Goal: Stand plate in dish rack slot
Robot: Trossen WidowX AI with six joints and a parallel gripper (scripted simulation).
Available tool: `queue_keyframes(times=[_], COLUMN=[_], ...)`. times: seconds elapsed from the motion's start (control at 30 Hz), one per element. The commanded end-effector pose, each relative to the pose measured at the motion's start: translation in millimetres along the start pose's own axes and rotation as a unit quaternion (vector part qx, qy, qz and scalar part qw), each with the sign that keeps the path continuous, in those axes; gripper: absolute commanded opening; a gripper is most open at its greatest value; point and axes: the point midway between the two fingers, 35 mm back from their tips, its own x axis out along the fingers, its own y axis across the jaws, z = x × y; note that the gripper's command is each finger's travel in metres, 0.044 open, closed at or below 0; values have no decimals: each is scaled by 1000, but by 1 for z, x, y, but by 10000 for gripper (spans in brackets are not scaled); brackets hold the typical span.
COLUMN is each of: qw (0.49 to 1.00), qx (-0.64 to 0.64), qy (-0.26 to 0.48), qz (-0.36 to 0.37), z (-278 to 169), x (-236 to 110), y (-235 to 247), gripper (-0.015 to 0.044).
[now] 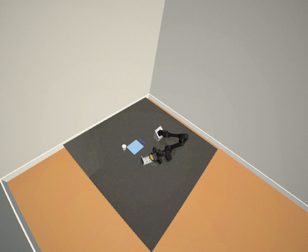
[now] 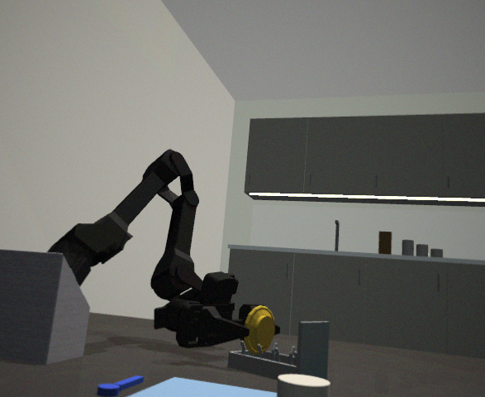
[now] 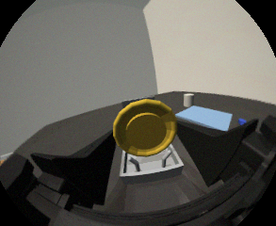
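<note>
Fingers of the gripper (image 2: 257,329) are seen as dark wedges at either side in the wrist view, and between them the yellow plate (image 3: 144,128) is clamped on edge, upright, its round face turned toward the wrist camera. Just below the jaws the grey dish rack (image 3: 152,166) is seen — the plate's lower edge is overlapped with the rack's pegs in the exterior view, though whether it has been seated between the rails or is only hung just above them cannot be told. Beyond the jaws and to their right in the wrist view, a light blue mat (image 3: 203,117) is laid flat on the dark table (image 2: 404,367), with a small blue tool (image 2: 119,385) by its right edge and a white cup (image 3: 188,98) stood further off, apart from the mat. Behind the jaws, the black arm (image 2: 178,222) is folded low and is traced back to a grey block (image 2: 29,305) — its mount.
</note>
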Motion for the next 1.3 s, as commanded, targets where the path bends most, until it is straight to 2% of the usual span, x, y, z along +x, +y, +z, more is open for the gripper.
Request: queue_keyframes(times=[0.0, 0.37, 0.87, 1.13, 1.27], qw=[1000, 1000, 1000, 1000, 1000], qx=[3, 0, 2, 2, 1], qy=[-4, 0, -1, -1, 2], qz=[0, 0, 0, 0, -5], z=[-4, 0, 0, 1, 29], x=[1, 0, 0, 0, 3], y=[0, 0, 0, 0, 6], gripper=[0, 0, 394, 400, 400])
